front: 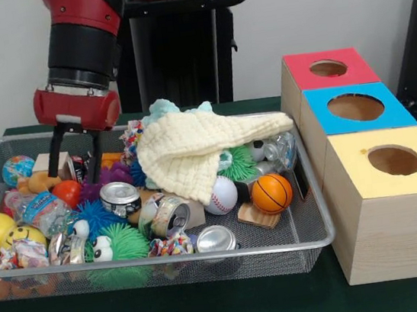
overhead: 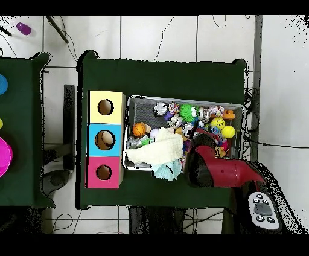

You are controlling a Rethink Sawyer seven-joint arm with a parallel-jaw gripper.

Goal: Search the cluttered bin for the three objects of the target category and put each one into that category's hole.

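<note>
Gripper (front: 74,154) above toys in bin (front: 317,211), fingers (front: 56,149) spread, empty, over purple spiky ball (front: 107,177); cloth (front: 192,149) alongside.

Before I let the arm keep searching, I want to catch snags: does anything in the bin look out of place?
Yes. The cream knitted cloth lies draped over the toys in the wire mesh bin, with one corner stretched over the bin's rim toward the red-topped box. It hides whatever is underneath it.
</note>
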